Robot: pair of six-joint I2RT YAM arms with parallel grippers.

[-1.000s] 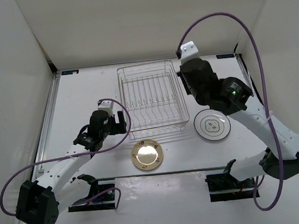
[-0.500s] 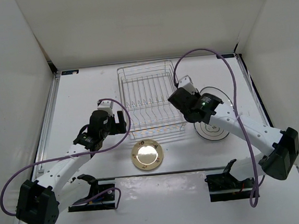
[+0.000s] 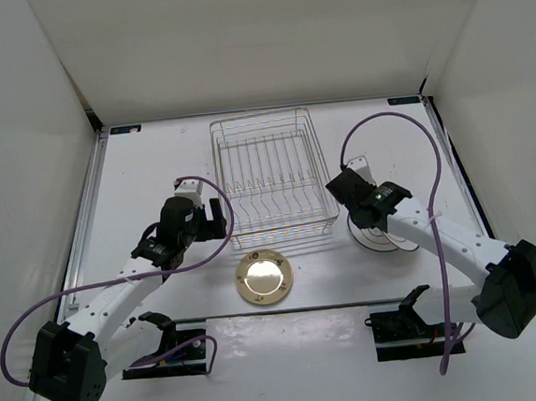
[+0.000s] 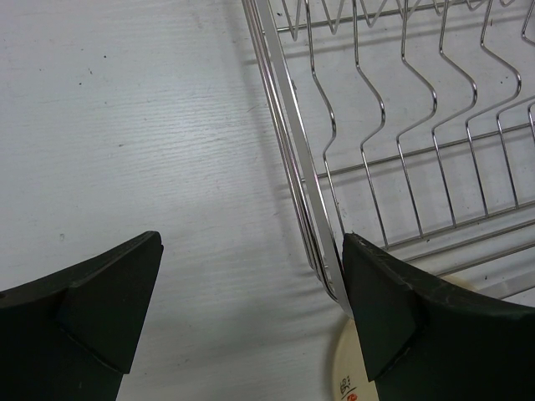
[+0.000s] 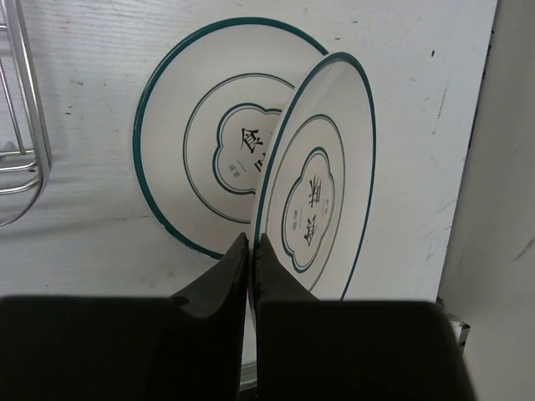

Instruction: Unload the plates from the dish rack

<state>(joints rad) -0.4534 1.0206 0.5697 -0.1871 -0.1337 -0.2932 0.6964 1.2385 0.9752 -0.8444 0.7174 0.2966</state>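
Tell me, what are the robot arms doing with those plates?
They are emptying the dish rack. The right arm's fingers pinch the rim of one white plate, holding it tilted over a second white plate that lies flat on the table right of the rack. The golden plate lies on the table in front of the rack, and no plates show inside it. The left arm's fingers are wide open beside the rack's near left corner, holding nothing.

Tan plate (image 3: pixel 264 277), flat white plate (image 5: pixel 201 125), tilted white plate (image 5: pixel 322 209) beside rack (image 3: pixel 280 228)
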